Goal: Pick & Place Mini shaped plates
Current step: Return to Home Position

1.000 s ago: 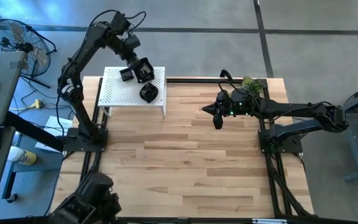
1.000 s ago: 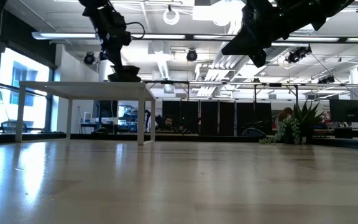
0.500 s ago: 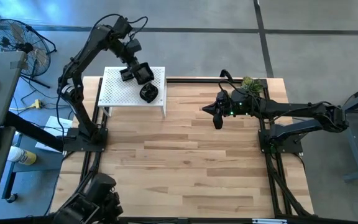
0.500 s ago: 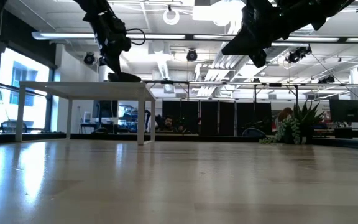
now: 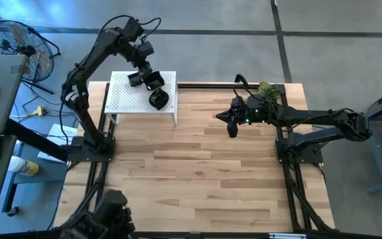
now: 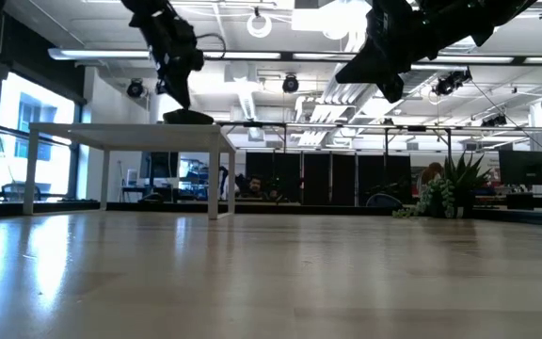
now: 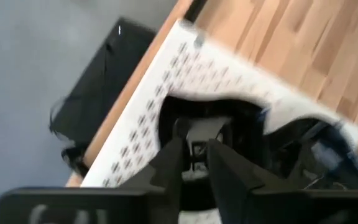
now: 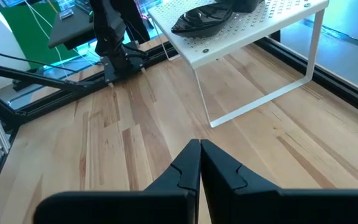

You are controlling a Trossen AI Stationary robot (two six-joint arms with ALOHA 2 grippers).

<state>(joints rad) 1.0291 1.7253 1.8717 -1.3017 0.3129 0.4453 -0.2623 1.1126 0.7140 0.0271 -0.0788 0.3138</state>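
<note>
Dark left jaws: a little apart and empty, hovering over the white perforated stand (image 5: 126,101) at the upper left of the high view.
Right jaws: pressed together, holding nothing, hanging mid-frame above the wooden surface (image 5: 197,172).
Homing move: best to raise the left arm (image 5: 88,60) straight up before swinging it back, so that nothing clips the stack.
Mini shaped plates (image 5: 158,99): glossy black, shallow, wavy-rimmed. They are stacked toward the stand's right side, with a second dark pile (image 5: 136,79) close by, partly hidden.
</note>
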